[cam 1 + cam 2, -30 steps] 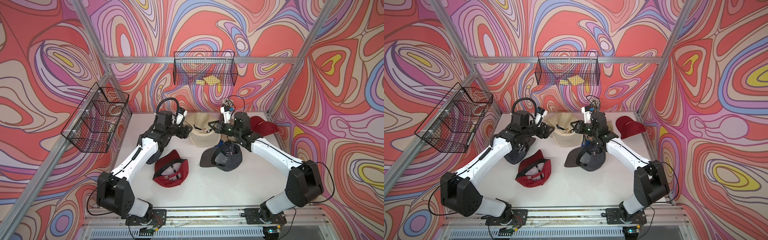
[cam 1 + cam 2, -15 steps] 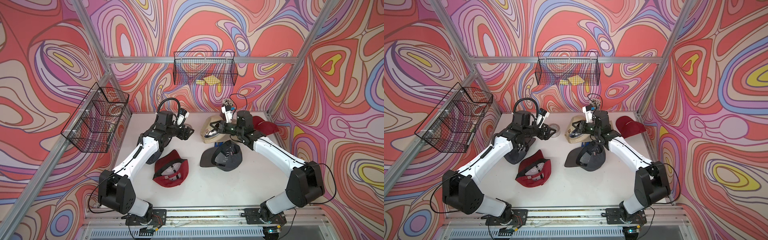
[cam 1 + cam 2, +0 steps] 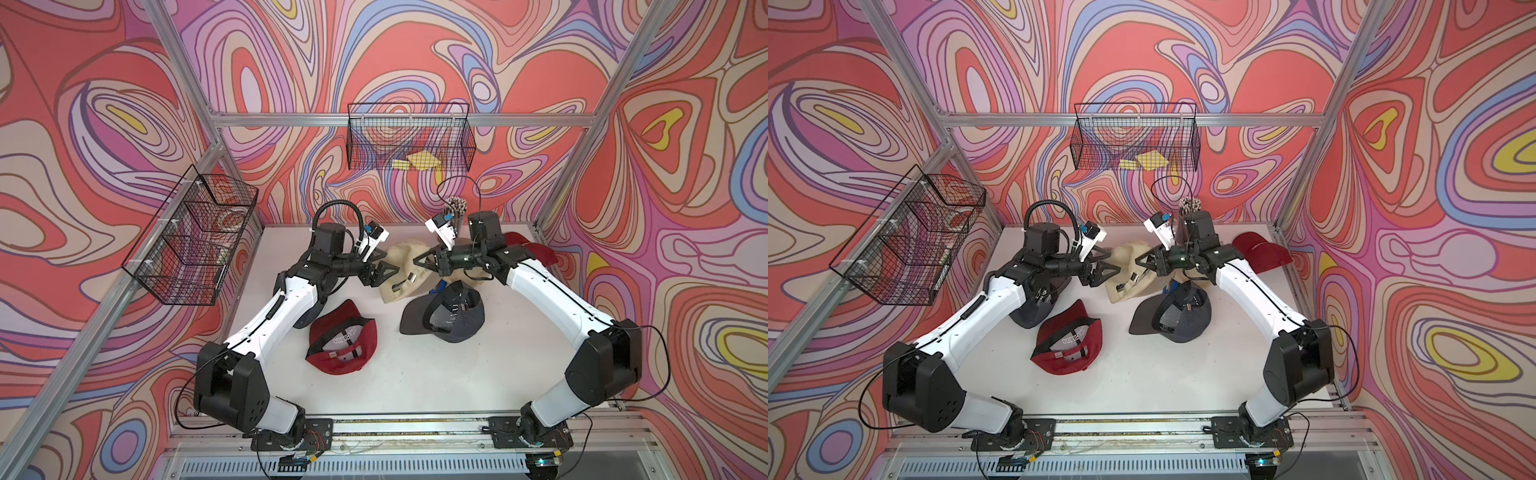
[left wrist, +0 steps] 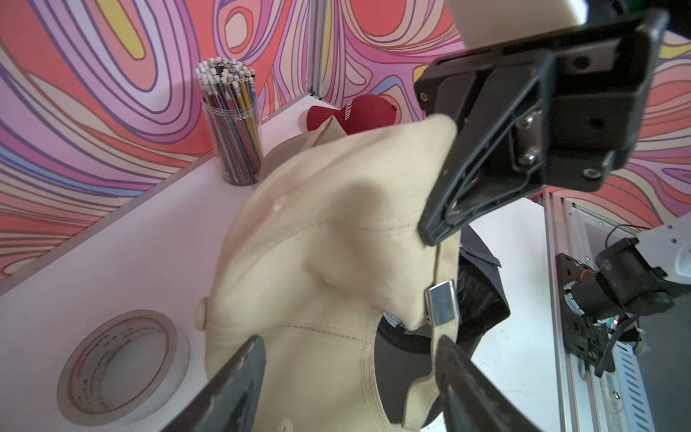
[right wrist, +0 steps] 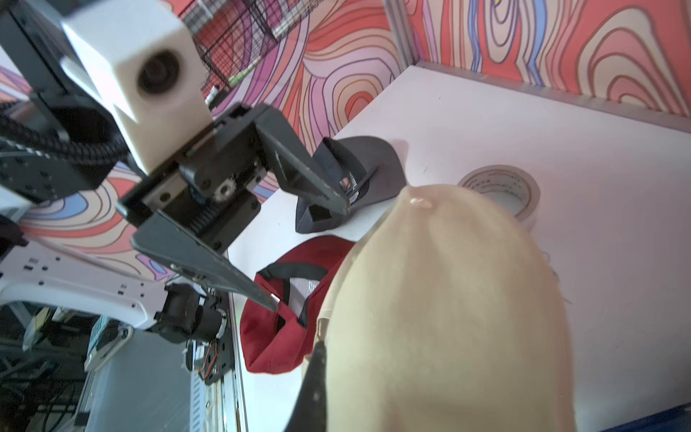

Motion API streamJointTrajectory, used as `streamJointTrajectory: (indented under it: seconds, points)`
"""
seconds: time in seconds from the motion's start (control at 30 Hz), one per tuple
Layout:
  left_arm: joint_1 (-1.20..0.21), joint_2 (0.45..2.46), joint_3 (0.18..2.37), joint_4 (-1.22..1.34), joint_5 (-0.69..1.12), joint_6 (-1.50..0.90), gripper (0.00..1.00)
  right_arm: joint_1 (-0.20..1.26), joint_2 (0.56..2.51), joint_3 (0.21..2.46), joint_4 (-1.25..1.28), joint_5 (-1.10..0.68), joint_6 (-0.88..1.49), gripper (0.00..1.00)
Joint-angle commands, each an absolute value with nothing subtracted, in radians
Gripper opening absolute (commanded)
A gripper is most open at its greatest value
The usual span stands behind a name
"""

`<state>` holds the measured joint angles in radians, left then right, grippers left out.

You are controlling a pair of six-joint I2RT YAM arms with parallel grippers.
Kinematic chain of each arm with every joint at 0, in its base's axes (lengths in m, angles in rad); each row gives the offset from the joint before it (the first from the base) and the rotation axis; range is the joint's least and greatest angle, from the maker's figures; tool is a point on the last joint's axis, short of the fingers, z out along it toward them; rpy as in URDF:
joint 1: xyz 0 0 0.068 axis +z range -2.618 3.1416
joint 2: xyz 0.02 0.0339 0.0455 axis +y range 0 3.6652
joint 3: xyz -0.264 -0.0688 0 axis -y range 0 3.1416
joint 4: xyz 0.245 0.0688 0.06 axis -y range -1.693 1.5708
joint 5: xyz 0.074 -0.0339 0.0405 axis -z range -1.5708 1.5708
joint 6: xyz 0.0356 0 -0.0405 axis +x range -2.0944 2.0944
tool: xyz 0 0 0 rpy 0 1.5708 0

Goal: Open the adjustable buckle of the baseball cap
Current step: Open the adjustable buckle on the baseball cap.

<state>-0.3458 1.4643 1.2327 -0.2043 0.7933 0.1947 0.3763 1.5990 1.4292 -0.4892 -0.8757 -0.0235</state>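
A beige baseball cap (image 3: 398,259) (image 3: 1126,266) hangs off the table between my two arms. My right gripper (image 3: 417,260) (image 3: 1139,262) is shut on the cap's edge, and its tip (image 4: 430,233) pinches the fabric just above the strap. The silver metal buckle (image 4: 442,306) (image 3: 411,277) hangs on the beige strap below that pinch. My left gripper (image 4: 349,342) (image 3: 384,270) is open, with the back of the cap between its fingers and the strap beside one finger (image 4: 460,374). In the right wrist view the cap (image 5: 448,318) hides all but one finger (image 5: 316,374).
On the table lie a red cap (image 3: 345,340), a dark grey cap (image 3: 451,311), another dark cap (image 5: 351,175) under my left arm and a red cap (image 3: 534,249) at the back right. A tape roll (image 4: 123,366) and a pencil cup (image 4: 235,123) stand near the back wall.
The beige cap already hung from my right gripper a second ago; the gripper has since turned it. My left gripper moved right and came in around the cap's back.
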Motion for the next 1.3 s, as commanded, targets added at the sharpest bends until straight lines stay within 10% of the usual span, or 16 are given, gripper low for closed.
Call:
streamJointTrajectory:
  seconds: [0.0,1.27]
  points:
    - [-0.342,1.464,1.238,-0.189,0.897,0.267,0.73,0.376,1.604,1.471,-0.608,-0.940,-0.206,0.00]
    - [-0.415,1.561,1.302,-0.406,1.032,0.526,0.75,0.419,1.649,1.478,-0.697,-1.092,-0.382,0.00]
